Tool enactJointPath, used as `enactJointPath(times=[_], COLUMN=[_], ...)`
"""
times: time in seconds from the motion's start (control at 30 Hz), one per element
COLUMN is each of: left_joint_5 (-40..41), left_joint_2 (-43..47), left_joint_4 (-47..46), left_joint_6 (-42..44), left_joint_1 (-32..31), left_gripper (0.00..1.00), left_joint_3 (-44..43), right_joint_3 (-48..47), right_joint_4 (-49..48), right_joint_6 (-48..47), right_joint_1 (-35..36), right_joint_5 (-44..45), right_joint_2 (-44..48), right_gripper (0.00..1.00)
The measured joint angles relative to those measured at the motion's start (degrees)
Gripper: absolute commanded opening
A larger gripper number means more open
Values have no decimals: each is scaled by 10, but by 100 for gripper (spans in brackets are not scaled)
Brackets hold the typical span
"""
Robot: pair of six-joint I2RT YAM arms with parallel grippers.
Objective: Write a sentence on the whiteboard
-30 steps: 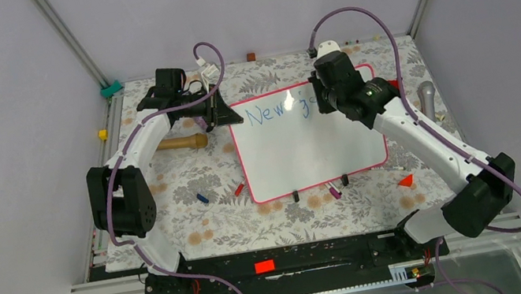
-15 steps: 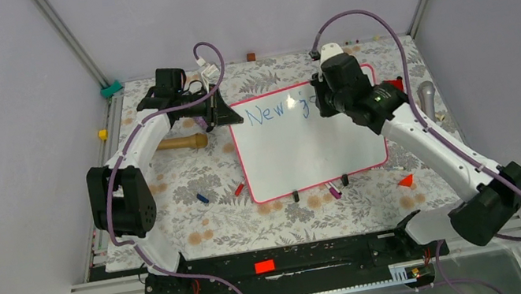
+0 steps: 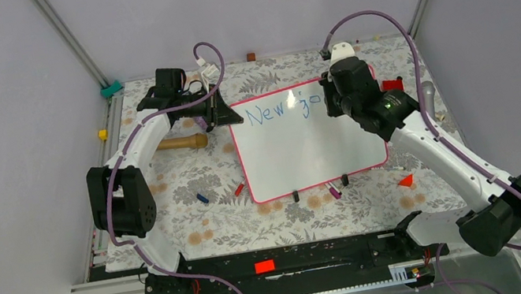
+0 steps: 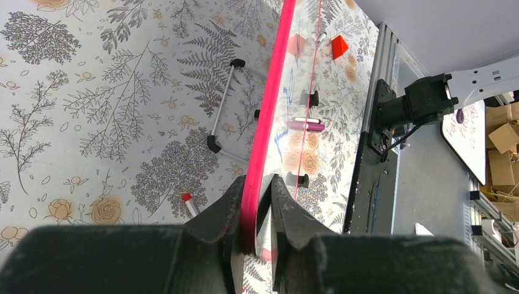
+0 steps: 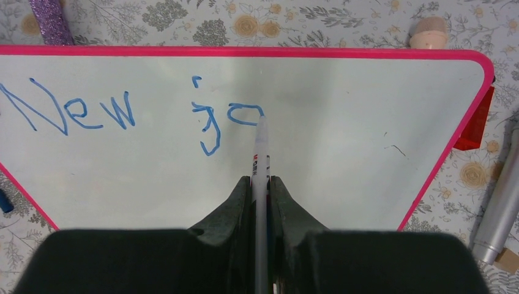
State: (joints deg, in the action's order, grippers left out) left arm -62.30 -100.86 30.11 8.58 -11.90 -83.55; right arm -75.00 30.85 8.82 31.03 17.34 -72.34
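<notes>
Table: grey floral-print table top [image 3: 206, 220] - fills the middle of the top view.
Board: large glossy white whiteboard with a thin pink-red frame [image 3: 305, 147] - held tilted up at centre, slightly skewed.
Left gripper [image 4: 256, 184]: jaws pinched narrow on the board's pink edge, upper-left corner.
Right gripper [image 5: 261, 180]: jaws clamped on a slim white marker [image 5: 262, 141], over the board's upper right.
Sentence: blue handwritten "New jo" [image 5: 119, 116] along the board's top.
Marker tip: on the last letter.

The top external view looks steeply down from high above and behind the arm bases [image 3: 165, 263], taking in the whole table [image 3: 194, 198] from afar. The left wrist view sits very close, sighting past the left gripper [image 4: 257, 196] along the whiteboard [image 4: 269, 116] edge. The right wrist view looks down close on the whiteboard face, past the right gripper [image 5: 261, 184] and its marker [image 5: 262, 138]. All three share the whiteboard.
</notes>
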Motion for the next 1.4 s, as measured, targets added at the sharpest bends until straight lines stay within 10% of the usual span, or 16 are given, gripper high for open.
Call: enactJointPath(times=[1.4], left_joint_5=[2], left_joint_2=[3], left_joint_4=[2], left_joint_6=[0], left_joint_1=[-1], left_gripper=[9], left_joint_3=[0], right_joint_3=[23], right_joint_4=[-36], right_joint_6=[27], right_joint_1=[-46], right_joint_5=[-35], right_joint_2=[-18], right_gripper=[0])
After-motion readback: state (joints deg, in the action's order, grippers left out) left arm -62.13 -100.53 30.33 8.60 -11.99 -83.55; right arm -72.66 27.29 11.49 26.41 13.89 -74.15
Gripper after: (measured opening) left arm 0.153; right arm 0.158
